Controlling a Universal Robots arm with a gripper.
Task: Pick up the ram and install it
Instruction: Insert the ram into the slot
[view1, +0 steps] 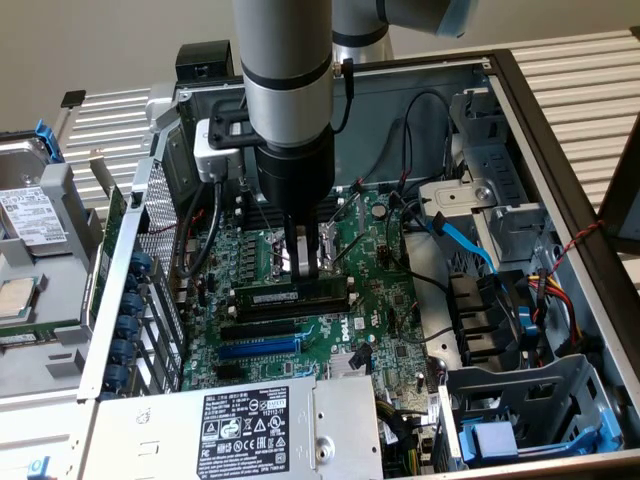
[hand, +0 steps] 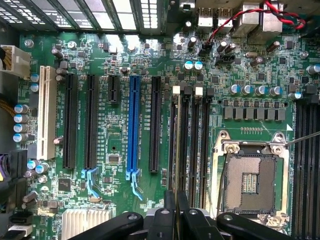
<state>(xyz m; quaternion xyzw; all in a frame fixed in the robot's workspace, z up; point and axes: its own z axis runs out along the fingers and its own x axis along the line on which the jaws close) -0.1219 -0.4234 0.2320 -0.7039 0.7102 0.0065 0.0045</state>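
Got ram (view1: 275, 296) pinched tight in gripper (view1: 306, 272), edge-on at mobo (hand: 117, 125) slot row; full seating/latching unconfirmed, prob. left.

Plain beige wall (view1: 100, 40) behind, pale slatted metal bench (view1: 575, 70) underneath, soft even indoor light

Tight spot for the gripper (view1: 303, 268): black cables (view1: 212, 225) on the exterior view's left, a blue cable (view1: 465, 240) right, open overhead.
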